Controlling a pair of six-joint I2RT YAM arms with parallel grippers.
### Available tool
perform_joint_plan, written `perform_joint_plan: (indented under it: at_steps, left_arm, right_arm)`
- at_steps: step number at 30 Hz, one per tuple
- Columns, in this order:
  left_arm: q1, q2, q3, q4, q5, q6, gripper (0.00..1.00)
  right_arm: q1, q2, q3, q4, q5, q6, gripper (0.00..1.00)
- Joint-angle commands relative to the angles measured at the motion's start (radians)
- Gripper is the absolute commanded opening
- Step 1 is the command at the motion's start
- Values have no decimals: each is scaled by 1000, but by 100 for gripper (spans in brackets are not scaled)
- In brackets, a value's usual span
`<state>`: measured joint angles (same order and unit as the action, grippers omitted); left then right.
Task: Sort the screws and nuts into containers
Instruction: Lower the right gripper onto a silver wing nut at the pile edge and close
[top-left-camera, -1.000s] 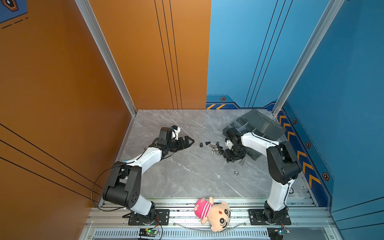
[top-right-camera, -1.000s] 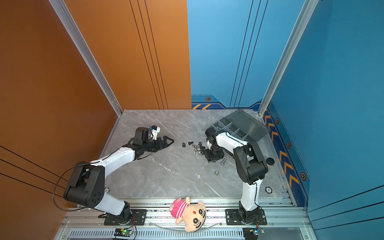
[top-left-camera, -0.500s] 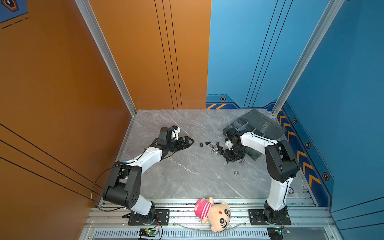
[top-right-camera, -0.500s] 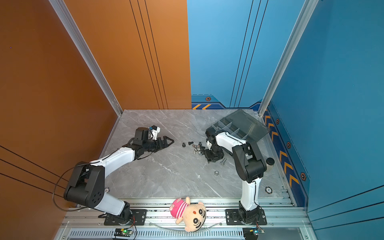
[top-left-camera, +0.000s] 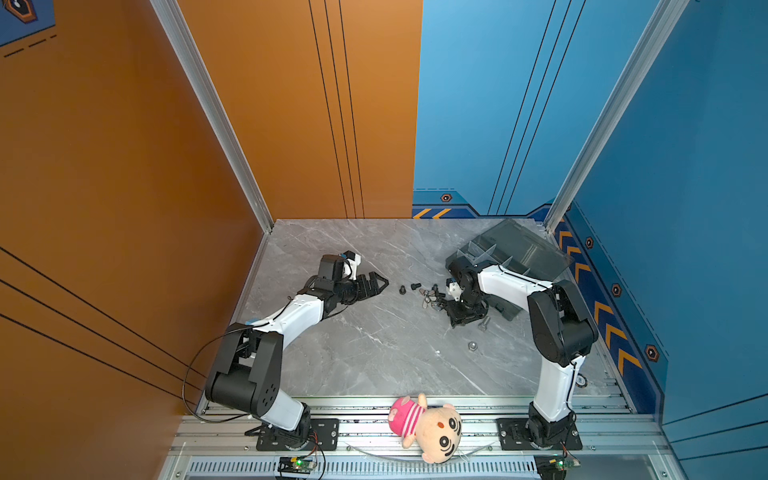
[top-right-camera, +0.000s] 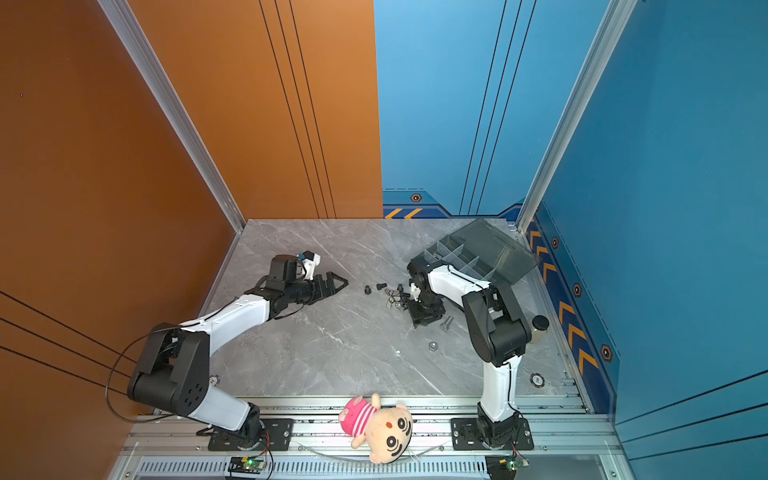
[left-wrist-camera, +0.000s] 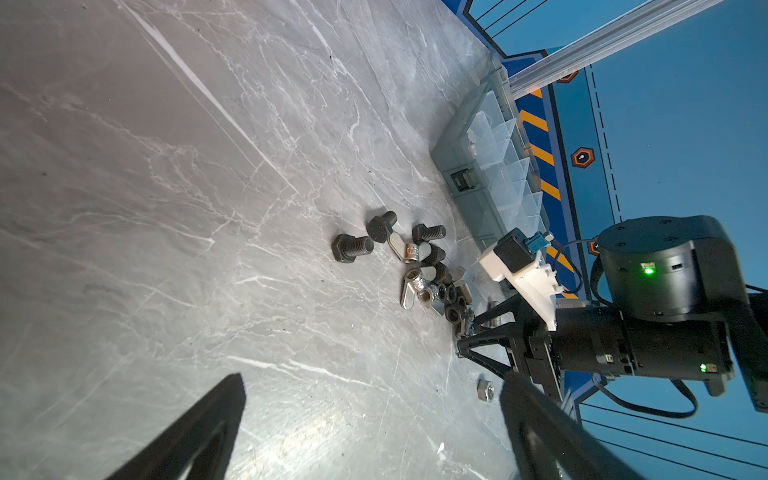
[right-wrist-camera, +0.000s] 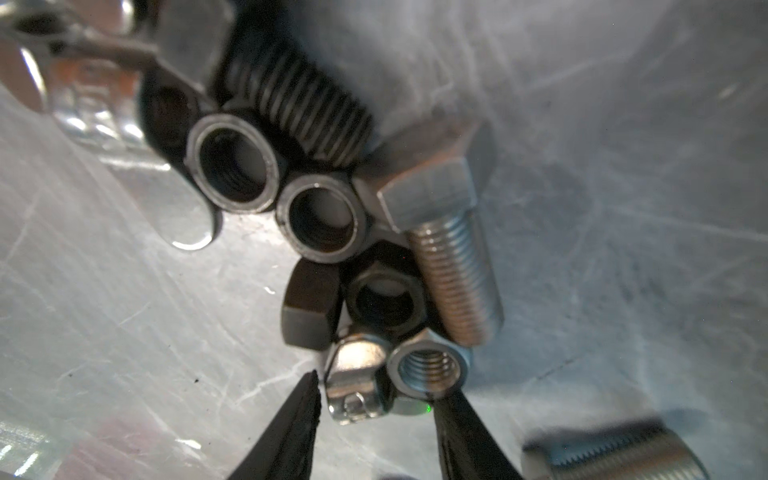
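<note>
A pile of black and silver screws and nuts (top-left-camera: 430, 293) lies mid-table, left of the smoky-grey organizer box (top-left-camera: 519, 249) with its lid up. My right gripper (right-wrist-camera: 380, 390) points down at the pile's near edge. Its open jaws straddle two small silver nuts (right-wrist-camera: 357, 374), with a sliver of gap on one side. A silver hex screw (right-wrist-camera: 449, 249) and black nuts (right-wrist-camera: 322, 216) lie just beyond. My left gripper (left-wrist-camera: 372, 380) hovers open and empty left of the pile, near two black screws (top-left-camera: 402, 289).
A larger silver screw (top-left-camera: 483, 323) and a lone nut (top-left-camera: 472, 345) lie nearer the front, right of centre. Silver wing nuts (left-wrist-camera: 409, 253) are mixed into the pile. A black-capped jar (top-right-camera: 538, 328) stands behind the right arm. A plush doll (top-left-camera: 428, 424) rests on the front rail.
The right arm's elbow has drifted slightly left while its gripper stays over the pile. The left arm has not moved.
</note>
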<state>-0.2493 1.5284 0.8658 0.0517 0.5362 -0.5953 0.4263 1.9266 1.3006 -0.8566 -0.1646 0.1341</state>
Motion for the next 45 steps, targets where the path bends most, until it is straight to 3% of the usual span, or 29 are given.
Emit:
perform_joint_plan:
  at_steps: [1,7,20,45]
  left_arm:
    - [0,6,4,-14,14,12,98]
    - [1,7,1,-12,18,13,98]
    - [6,16,4,-9,33,20,98]
    - [14,27,6,-2,48,20,98]
  right_arm:
    - [14,31,4,1,-18,22,46]
    - [34,36,-4,19,-25,48,51]
    - [107,11,-59,56,-19,137,51]
    - [86,39,-72,196,74,300,45]
